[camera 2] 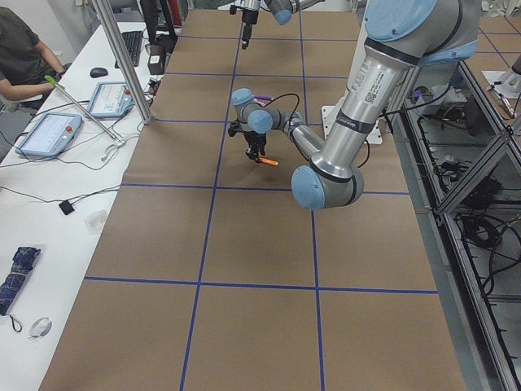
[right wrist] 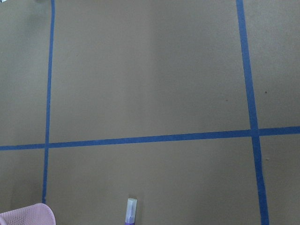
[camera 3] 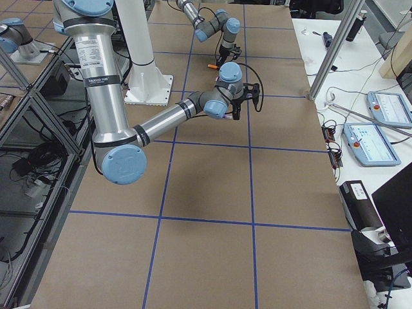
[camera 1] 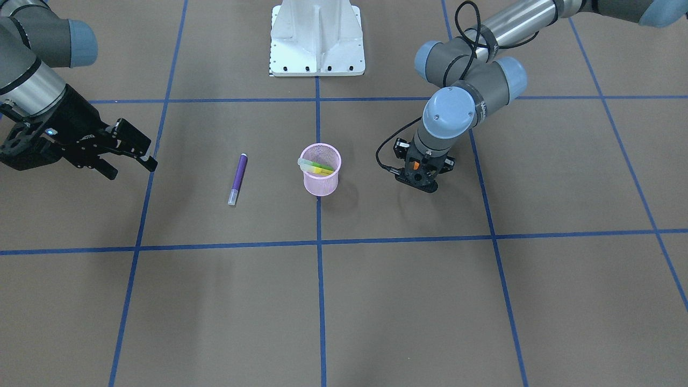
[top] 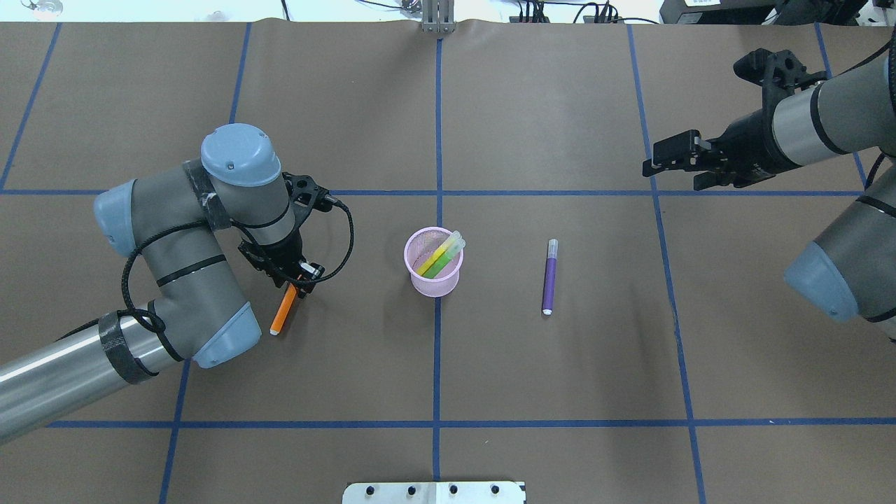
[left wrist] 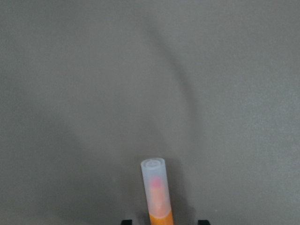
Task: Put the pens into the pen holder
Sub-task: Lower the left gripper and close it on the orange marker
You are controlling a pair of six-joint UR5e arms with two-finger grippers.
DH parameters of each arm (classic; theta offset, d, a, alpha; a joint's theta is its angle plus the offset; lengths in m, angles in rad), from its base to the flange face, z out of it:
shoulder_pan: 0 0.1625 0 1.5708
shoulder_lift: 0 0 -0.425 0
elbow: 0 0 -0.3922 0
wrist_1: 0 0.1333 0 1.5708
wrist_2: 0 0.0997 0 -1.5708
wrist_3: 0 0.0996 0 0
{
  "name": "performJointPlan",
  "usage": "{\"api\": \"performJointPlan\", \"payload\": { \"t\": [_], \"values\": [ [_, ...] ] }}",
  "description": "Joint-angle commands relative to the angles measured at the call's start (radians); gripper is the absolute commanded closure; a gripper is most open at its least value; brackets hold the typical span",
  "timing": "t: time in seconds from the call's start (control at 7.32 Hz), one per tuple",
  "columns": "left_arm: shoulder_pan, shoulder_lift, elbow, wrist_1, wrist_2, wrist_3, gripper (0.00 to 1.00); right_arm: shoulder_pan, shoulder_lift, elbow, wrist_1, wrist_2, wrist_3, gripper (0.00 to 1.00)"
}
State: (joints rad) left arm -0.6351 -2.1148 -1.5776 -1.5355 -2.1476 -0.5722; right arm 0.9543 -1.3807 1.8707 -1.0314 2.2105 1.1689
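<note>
Left gripper (top: 294,278): pointing down at the table (top: 560,385), set over the cap end of the orange pen (top: 283,313). The orange body sticks out from under it toward the robot's side. Left wrist view: pale translucent cap of the orange pen (left wrist: 158,197) lies centred, with a black fingertip (left wrist: 125,221) at the bottom edge on either side. A narrow gap shows on each side there. The pads do not press the pen yet, and the pen still lies on the paper.

Right gripper (top: 672,175): jaws spread wide, nothing between them. It is held above the table, well apart from every pen.

Pen holder (top: 435,285): pink mesh cup, upright, sitting on the centre blue tape line between the two arms. Two pens lean inside it, a yellow pen (top: 434,256) and a green pen (top: 441,266), side by side. Their pale cap ends poke above the rim on the side toward the right gripper.

Purple pen (top: 549,276): flat on the paper between the holder and the right gripper, near the holder and touching nothing. Its pale cap points away from the robot. The right wrist view catches only this cap end (right wrist: 130,211) and a sliver of the holder's rim (right wrist: 26,215).
</note>
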Motion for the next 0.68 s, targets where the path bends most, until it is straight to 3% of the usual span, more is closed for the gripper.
{"api": "performJointPlan", "payload": {
  "t": [0.0, 0.27, 0.55],
  "values": [
    [0.0, 0.001, 0.01, 0.0, 0.002, 0.0, 0.74, 0.0, 0.0, 0.001, 0.001, 0.001, 0.0, 0.02],
    [0.0, -0.002, 0.013, 0.0, -0.003, 0.0, 1.0, 0.0, 0.002, 0.002, 0.002, 0.005, 0.0, 0.02],
    [-0.008, -0.019, -0.027, 0.0, -0.003, 0.002, 1.0, 0.007, 0.002, 0.002, 0.004, 0.003, -0.001, 0.02]
  ]
}}
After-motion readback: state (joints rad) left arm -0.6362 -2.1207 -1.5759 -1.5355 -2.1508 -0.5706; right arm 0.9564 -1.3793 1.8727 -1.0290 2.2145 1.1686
